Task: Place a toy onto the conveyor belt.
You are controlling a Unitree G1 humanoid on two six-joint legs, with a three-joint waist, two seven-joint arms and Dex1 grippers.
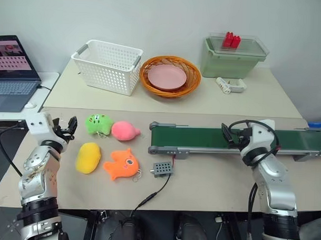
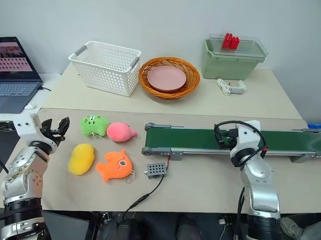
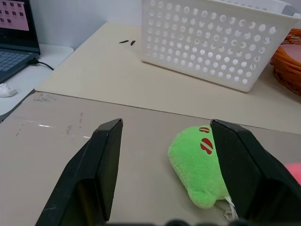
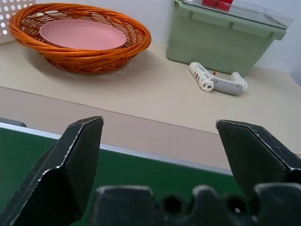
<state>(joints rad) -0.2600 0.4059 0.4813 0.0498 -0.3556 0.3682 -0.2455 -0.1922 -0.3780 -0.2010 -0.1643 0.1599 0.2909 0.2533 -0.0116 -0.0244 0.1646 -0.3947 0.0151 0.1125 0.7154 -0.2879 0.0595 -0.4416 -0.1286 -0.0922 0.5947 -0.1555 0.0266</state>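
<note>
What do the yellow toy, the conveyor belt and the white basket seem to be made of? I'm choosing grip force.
Yellow toy: apparently soft plush fabric, matte and fuzzy, with rounded, seamless-looking edges.
Conveyor belt: a smooth dark green band, probably rubber or PVC, in a grey frame that looks like metal.
White basket: likely rigid moulded plastic, given its regular perforated walls and slight sheen.

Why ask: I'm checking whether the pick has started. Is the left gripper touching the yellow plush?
Apart. In the left eye view the left gripper hangs open, with bare table between it and the yellow plush.
</note>
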